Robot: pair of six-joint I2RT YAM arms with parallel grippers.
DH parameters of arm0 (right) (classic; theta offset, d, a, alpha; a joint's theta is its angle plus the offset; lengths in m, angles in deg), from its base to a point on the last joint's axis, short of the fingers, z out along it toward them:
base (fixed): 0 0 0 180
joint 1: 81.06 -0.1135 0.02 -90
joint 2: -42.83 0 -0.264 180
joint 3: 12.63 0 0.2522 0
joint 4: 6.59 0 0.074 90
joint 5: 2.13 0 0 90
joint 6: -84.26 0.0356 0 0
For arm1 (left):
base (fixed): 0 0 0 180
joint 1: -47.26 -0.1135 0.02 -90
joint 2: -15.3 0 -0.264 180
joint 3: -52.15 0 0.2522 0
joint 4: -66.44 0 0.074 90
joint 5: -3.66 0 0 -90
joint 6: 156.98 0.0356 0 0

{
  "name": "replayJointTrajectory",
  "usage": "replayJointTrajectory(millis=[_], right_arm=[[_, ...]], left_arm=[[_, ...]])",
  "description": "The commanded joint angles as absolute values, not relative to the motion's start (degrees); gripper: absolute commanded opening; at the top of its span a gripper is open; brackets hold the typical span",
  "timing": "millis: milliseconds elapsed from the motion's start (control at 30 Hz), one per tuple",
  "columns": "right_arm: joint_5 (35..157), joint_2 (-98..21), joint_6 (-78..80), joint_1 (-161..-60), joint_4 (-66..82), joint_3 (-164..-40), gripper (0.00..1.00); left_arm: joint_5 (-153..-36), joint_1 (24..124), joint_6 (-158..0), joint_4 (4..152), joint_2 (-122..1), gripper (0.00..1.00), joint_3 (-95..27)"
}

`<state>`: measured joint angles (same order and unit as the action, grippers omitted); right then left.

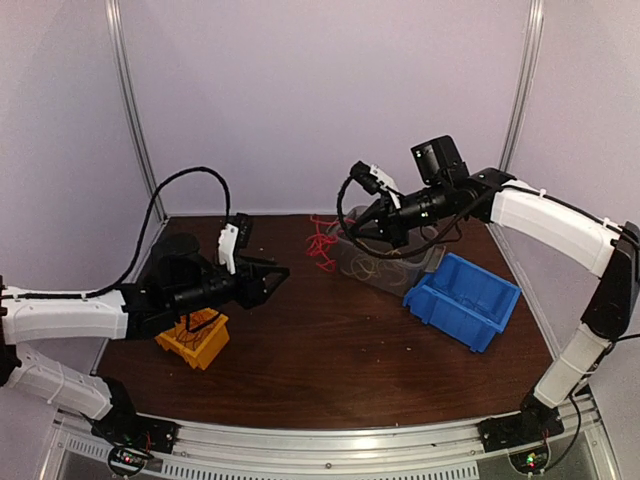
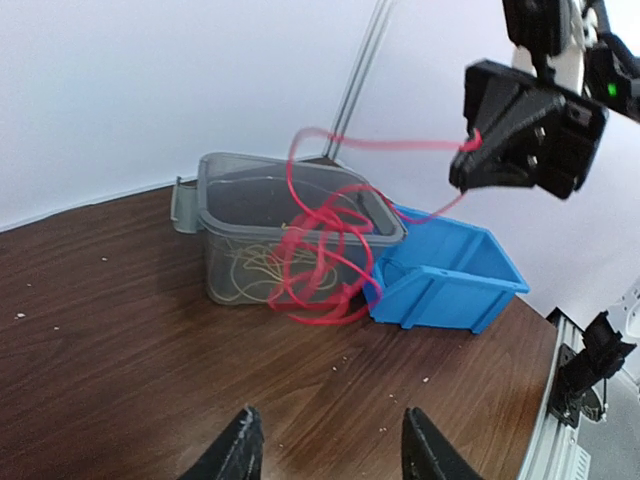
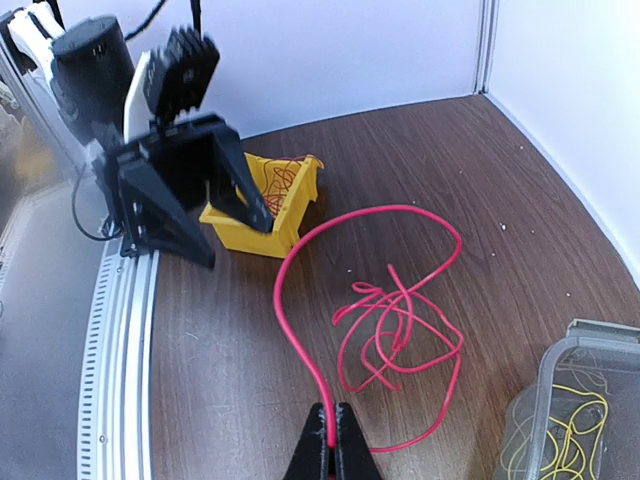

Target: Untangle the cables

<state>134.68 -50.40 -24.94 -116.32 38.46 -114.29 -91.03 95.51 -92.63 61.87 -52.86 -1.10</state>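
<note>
Red cable [image 3: 400, 330]: right gripper [image 3: 330, 432] is pinched tight on one strand, with the tangle hanging in front of the grey tub [image 2: 190, 205]. Left gripper [image 2: 330, 435] stands wide and empty. We judge it should take a low loop, then both draw apart slowly.

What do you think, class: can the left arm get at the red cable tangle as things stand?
Probably yes: the left gripper is open and faces the red cable tangle across bare table, while the right gripper holds one end.
</note>
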Motion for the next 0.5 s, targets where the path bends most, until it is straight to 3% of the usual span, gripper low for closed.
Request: replayJointTrajectory(millis=[0, 467], right_arm=[[139.4, -50.8, -20.7, -116.1, 38.9, -117.4, 0.00], [139.9, -51.4, -19.1, -116.6, 38.1, -119.1, 0.00]], left_arm=[[-89.1, 99.6, -92.6, 42.8, -56.2, 0.49, 5.3], [-94.0, 100.6, -101.8, 19.9, -79.4, 0.52, -1.7]])
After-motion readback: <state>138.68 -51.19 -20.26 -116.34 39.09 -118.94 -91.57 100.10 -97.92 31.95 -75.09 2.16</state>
